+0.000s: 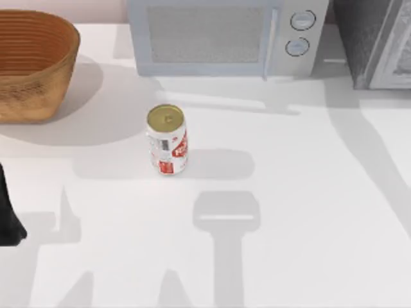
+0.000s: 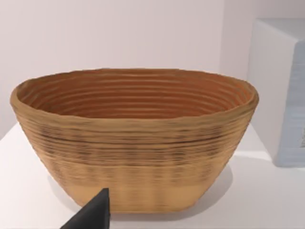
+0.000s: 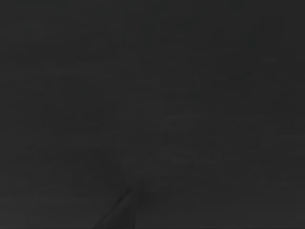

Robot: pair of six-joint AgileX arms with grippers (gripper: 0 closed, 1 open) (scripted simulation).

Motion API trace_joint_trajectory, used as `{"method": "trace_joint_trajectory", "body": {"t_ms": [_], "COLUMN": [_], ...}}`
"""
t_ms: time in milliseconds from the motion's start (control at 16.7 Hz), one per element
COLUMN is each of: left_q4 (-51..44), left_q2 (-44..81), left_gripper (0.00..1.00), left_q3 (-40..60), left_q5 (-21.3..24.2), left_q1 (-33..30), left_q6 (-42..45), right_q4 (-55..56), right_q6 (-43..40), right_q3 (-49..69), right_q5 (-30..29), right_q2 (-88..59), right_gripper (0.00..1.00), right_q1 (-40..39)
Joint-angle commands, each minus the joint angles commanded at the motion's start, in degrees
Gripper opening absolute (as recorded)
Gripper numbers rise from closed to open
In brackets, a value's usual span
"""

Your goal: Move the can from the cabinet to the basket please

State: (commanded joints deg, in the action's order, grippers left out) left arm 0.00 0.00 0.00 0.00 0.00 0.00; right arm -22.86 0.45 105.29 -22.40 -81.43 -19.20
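Can point(image 1: 167, 140) upright on tabletop point(image 1: 302, 212), mid-left, apart from cabinet point(image 1: 376, 42) and basket point(image 1: 32, 64). We grasp its midbody squarely, lift above rim, then release inside. Left pincer point(image 2: 93, 214) near basket; finger state: cannot tell. Right wrist view dark.

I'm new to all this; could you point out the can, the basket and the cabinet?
can point(image 1: 168, 146), top view, on its white side label.
basket point(image 2: 143, 143), left wrist view, on its outer woven wall.
cabinet point(image 1: 359, 38), top view, on its dark speckled side.

We are looking down at a slant on the table point(image 1: 289, 192) from above; our left wrist camera is facing the basket point(image 2: 133, 143) up close, shared with the overhead view; our right wrist view is dark.
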Motion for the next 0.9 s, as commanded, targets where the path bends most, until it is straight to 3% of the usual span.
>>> {"method": "trace_joint_trajectory", "body": {"t_ms": [420, 900], "left_q4": [0.0, 0.0], "left_q2": [0.0, 0.0], "left_gripper": [1.0, 1.0], "left_q3": [0.0, 0.0], "left_q5": [0.0, 0.0], "left_q1": [0.0, 0.0], "left_q6": [0.0, 0.0], "right_q4": [2.31, 10.35], "right_q6": [-0.14, -0.29], "right_q3": [-9.69, -49.53], "right_q5": [1.29, 9.56], "right_q2": [8.39, 37.29], "right_gripper": [1.0, 1.0], "right_q1": [1.62, 8.48]}}
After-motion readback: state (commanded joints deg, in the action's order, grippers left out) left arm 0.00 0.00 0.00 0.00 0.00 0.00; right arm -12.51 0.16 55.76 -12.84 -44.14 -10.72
